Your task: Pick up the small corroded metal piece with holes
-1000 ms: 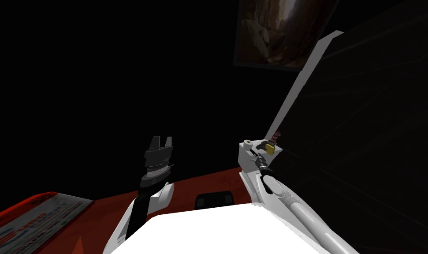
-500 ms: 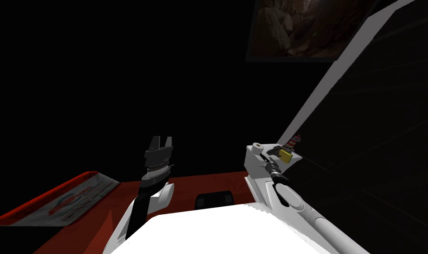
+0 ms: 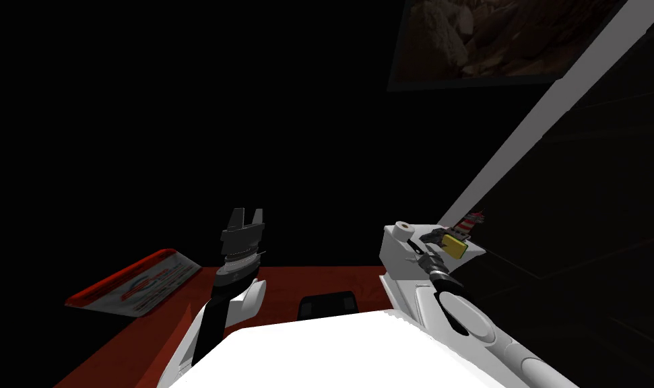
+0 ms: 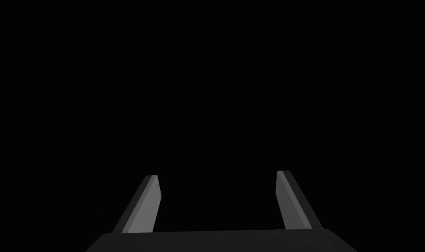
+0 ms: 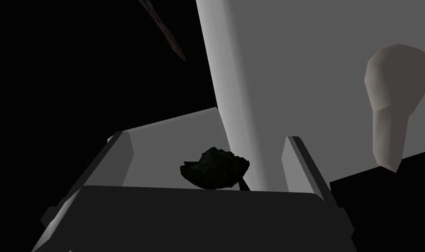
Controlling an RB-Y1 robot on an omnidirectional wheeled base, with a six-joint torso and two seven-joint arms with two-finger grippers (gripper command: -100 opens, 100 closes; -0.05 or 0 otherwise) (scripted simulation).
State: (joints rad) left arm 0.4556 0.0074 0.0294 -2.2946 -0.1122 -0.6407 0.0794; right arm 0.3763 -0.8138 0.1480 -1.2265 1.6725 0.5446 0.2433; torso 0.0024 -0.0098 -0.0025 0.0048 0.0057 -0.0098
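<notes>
The small dark, rough, lumpy piece lies on a light grey top, low between my right gripper's fingers and close to its dark body. My right gripper is open, its fingers standing wide of the piece on both sides without touching it. In the head view the right gripper is over a small white stand at my right. My left gripper is raised in front of my chest, open and empty, seen also in its own wrist view.
On the stand sit a white roll, a yellow block and a red-and-white striped thing. A pale bulb-shaped object stands beside the right gripper. A tall dark panel with a white edge rises right. A red-edged flat object lies left on the red floor.
The whole head view has shifted: the stand, wall picture and red-edged object all slid right, so I have turned. My right arm stays at the stand; the left gripper has kept its pose.
</notes>
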